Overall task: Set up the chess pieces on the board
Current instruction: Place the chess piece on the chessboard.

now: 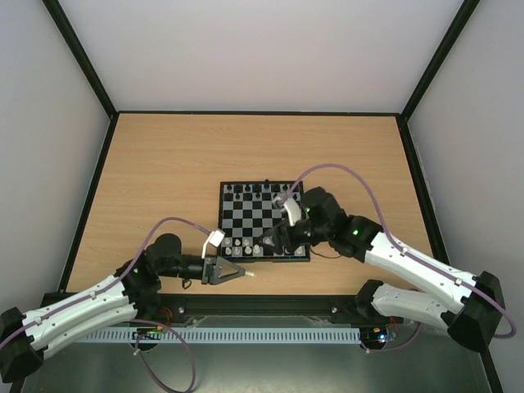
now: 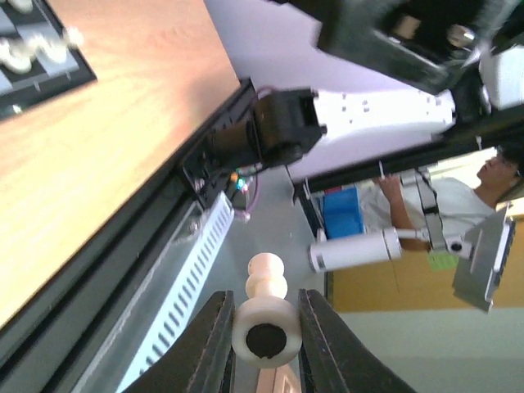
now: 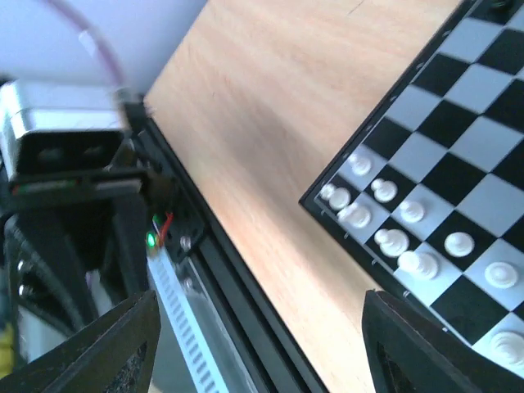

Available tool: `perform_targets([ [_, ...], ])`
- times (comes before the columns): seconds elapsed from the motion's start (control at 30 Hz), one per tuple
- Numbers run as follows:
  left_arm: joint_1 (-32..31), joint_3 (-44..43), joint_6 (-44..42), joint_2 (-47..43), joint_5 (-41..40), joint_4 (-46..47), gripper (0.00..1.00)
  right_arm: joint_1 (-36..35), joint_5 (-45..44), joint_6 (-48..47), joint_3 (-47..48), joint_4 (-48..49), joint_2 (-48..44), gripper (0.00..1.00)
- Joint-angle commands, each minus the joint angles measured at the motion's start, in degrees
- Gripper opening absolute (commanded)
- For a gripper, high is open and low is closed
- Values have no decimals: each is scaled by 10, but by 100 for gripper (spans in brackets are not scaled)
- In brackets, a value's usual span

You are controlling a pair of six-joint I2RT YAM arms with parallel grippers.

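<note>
Piece (image 2: pixel 264 319) is sitting pinched in the left gripper (image 2: pixel 264 301) at the desk's near edge; right gripper (image 3: pixel 262 352) is gaping. Handing it over to the right gripper seems wisest.

One board (image 1: pixel 264 221), two claws (image 1: pixel 235 272) (image 1: pixel 268 244), one gripped cream-white piece (image 2: pixel 267 288).

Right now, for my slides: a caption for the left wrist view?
Left jaws pinch a small cream-white chess piece by its round base.

White arm links (image 1: pixel 82 311), black joints (image 1: pixel 166 252), purple cables (image 1: pixel 327 167)
</note>
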State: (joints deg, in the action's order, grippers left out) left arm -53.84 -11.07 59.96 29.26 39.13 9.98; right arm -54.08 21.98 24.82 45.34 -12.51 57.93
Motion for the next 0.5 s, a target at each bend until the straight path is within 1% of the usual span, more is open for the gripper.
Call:
perform_targets([
  [0.0, 14, -59, -19, 28, -78, 34, 4, 110, 121, 75, -37, 76, 3, 68],
  [0.1, 25, -86, -45, 50, -110, 28, 4, 156, 203, 111, -58, 148, 18, 68],
  [0.17, 28, -103, -62, 61, -132, 23, 4, 164, 237, 142, -69, 193, 19, 68],
  [0.27, 34, -122, -67, 73, -143, 30, 4, 169, 272, 175, -87, 246, 4, 69],
  [0.47, 53, -123, -32, 92, -140, 86, 4, 170, 293, 234, -105, 313, -37, 70],
])
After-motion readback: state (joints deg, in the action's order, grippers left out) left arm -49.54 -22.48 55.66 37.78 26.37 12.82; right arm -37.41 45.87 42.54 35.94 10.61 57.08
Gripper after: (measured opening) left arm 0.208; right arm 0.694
